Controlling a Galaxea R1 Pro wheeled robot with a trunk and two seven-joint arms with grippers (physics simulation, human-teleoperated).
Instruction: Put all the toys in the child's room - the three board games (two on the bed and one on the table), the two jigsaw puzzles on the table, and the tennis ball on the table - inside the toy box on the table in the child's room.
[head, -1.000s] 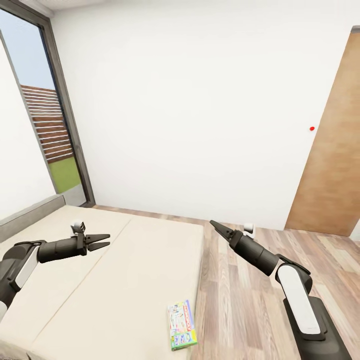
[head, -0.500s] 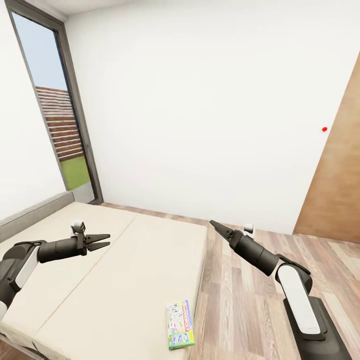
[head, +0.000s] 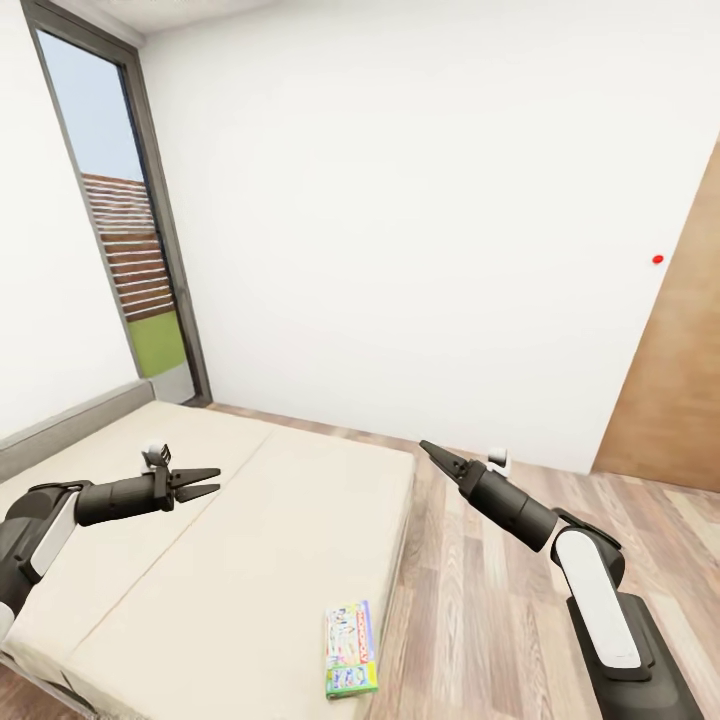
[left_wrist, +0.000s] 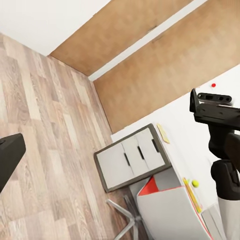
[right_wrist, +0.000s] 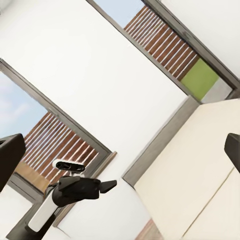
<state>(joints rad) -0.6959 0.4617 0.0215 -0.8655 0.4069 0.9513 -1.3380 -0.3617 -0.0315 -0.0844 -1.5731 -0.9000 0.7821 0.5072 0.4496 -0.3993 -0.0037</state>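
One board game (head: 351, 648), a flat box with a green and blue lid, lies on the beige bed (head: 230, 560) near its front right corner. My left gripper (head: 214, 480) hovers open over the middle of the bed, well left of the game. Above the bed's right edge my right gripper (head: 427, 448) is held out, its fingers (right_wrist: 10, 161) standing wide apart in the right wrist view. The left wrist view looks across the room to a white table (left_wrist: 180, 145) with a small yellow-green tennis ball (left_wrist: 195, 183) on it. Beside the ball is a red and white shape (left_wrist: 156, 189); I cannot tell what it is.
Wooden floor (head: 500, 600) runs along the bed's right side. A brown door (head: 675, 370) is at the far right and a tall window (head: 125, 250) at the far left. A grey drawer unit (left_wrist: 132, 162) and chair legs (left_wrist: 125, 216) stand under the table.
The whole picture has shifted right, so the camera has turned left; window and door sit further right. The board game shows slightly further left. Both arms hold the same pose.
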